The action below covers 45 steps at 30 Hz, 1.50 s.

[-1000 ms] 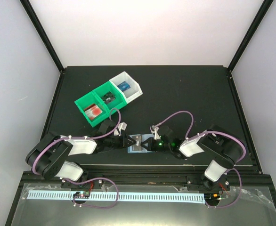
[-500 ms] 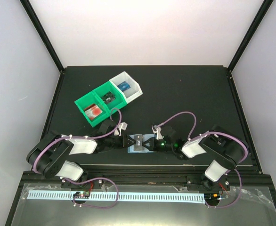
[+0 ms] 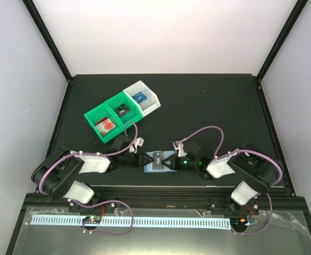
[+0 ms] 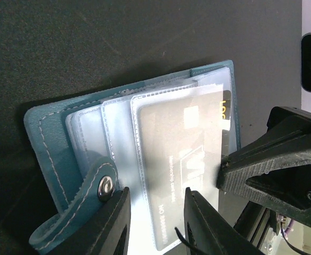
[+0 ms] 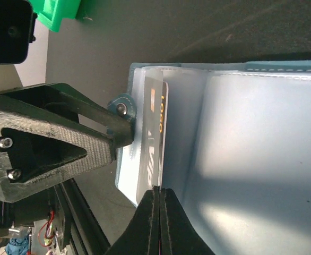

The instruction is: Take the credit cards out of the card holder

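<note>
The card holder [image 3: 158,161] lies open near the table's front edge, between my two grippers. In the left wrist view it has a teal cover [image 4: 44,133] with pale translucent sleeves. A dark card [image 4: 182,149] with pale lettering sits in the top sleeve, its end sticking out to the right. My left gripper [image 4: 156,212] is open, its fingers astride the sleeve's near edge, beside the snap tab [image 4: 106,186]. My right gripper [image 5: 158,190] is shut on the dark card's edge [image 5: 156,138]. A red card [image 3: 106,125], a black card [image 3: 123,110] and a blue card [image 3: 140,97] lie in bins.
Two joined green bins [image 3: 100,114] and a white bin [image 3: 149,101] stand behind and left of the holder. The table's front rail [image 3: 161,197] runs just below the grippers. Purple cables loop over both arms.
The right arm's body has shifted a little to the right. Both grippers stay at the holder, which has not visibly moved.
</note>
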Each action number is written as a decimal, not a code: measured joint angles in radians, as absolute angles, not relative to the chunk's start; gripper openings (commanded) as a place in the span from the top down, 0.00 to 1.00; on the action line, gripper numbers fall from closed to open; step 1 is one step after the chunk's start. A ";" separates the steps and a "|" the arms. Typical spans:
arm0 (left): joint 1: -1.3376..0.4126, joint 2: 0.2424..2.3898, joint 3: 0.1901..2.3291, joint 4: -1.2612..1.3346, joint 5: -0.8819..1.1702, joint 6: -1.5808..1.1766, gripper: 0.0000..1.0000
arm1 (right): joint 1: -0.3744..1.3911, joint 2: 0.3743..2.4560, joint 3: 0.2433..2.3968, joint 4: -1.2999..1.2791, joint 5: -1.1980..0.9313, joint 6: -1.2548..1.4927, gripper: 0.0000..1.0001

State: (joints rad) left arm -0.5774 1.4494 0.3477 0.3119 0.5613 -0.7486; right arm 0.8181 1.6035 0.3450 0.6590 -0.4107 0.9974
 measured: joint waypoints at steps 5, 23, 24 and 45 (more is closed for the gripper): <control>-0.577 1.449 0.348 0.312 0.561 -0.748 0.70 | 0.818 1.584 0.343 0.658 -0.414 1.000 0.97; -0.577 1.466 0.352 0.330 0.569 -0.743 0.70 | 0.815 1.619 0.338 0.688 -0.429 1.072 0.99; -0.577 1.467 0.352 0.330 0.569 -0.742 0.70 | 0.814 1.622 0.334 0.703 -0.430 1.079 0.99; -0.577 1.507 0.377 0.348 0.577 -0.732 0.71 | 0.783 1.527 0.286 0.663 -0.424 1.077 0.99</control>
